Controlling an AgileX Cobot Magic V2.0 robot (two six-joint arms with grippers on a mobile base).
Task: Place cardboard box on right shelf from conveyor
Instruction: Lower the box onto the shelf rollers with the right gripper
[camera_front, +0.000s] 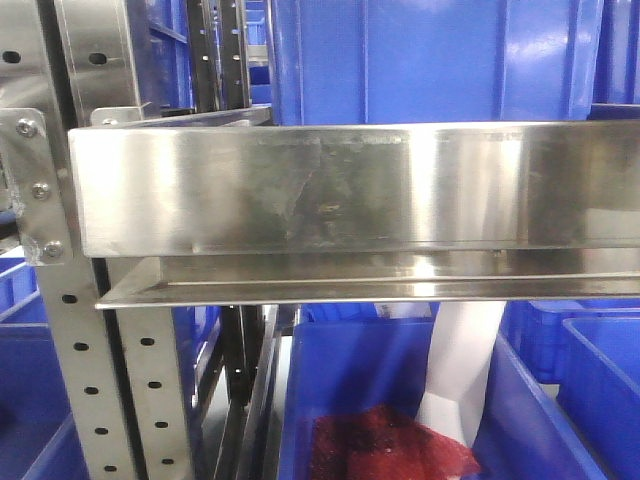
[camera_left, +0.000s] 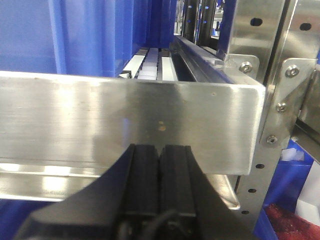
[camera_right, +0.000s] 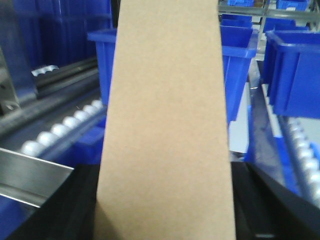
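Observation:
The cardboard box (camera_right: 167, 110) is plain tan and fills the middle of the right wrist view. My right gripper (camera_right: 165, 205) is shut on it, with a black finger (camera_right: 82, 205) on each side. The box hangs above the roller tracks and the steel lip (camera_right: 27, 182) of the right shelf (camera_front: 350, 185), whose tall front lip spans the front view. My left gripper (camera_left: 160, 152) is shut with nothing in it, close in front of that steel lip (camera_left: 100, 117). The conveyor is out of view.
Blue bins (camera_right: 240, 70) stand on the shelf beyond the box, with another (camera_right: 295, 70) at the right. White rollers (camera_right: 60, 127) run along the left track. A perforated upright (camera_front: 80, 330) stands at the left. A lower blue bin (camera_front: 520, 420) holds a white bag and red material.

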